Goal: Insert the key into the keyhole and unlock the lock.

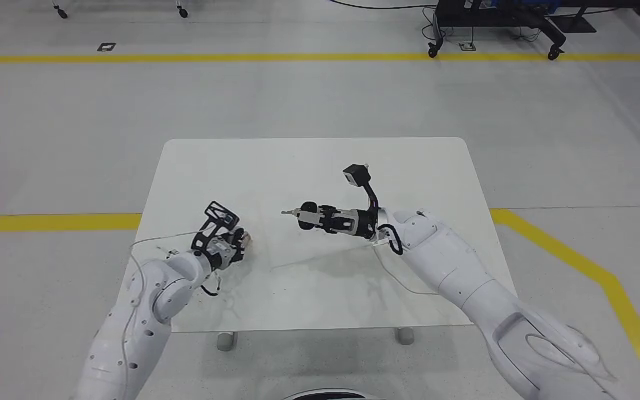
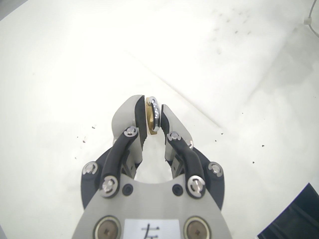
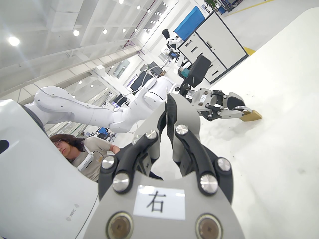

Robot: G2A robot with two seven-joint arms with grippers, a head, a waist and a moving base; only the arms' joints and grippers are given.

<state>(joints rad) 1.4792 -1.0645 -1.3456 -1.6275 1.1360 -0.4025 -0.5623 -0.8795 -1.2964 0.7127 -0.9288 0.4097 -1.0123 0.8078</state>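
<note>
A brass padlock (image 2: 150,123) with a silver shackle rests on the white table (image 1: 300,170), and my left gripper (image 2: 152,103) is closing on it near the shackle end. From above, the padlock (image 1: 248,240) sits at the tip of the left gripper (image 1: 238,241), left of centre. My right gripper (image 1: 303,214) hovers a short way to the right, pointing at the lock, its fingers shut on a thin silver key (image 1: 289,213) that sticks out toward the lock. In the right wrist view the right gripper (image 3: 166,101) is pressed together, with the padlock (image 3: 252,116) farther off in the left gripper (image 3: 240,109).
A thin white cable (image 1: 165,238) runs over the table's left side by the left arm, and a cable tie (image 2: 307,21) lies farther off. The table's front edge (image 1: 300,330) lies close behind both arms. Bare tabletop stretches toward the back.
</note>
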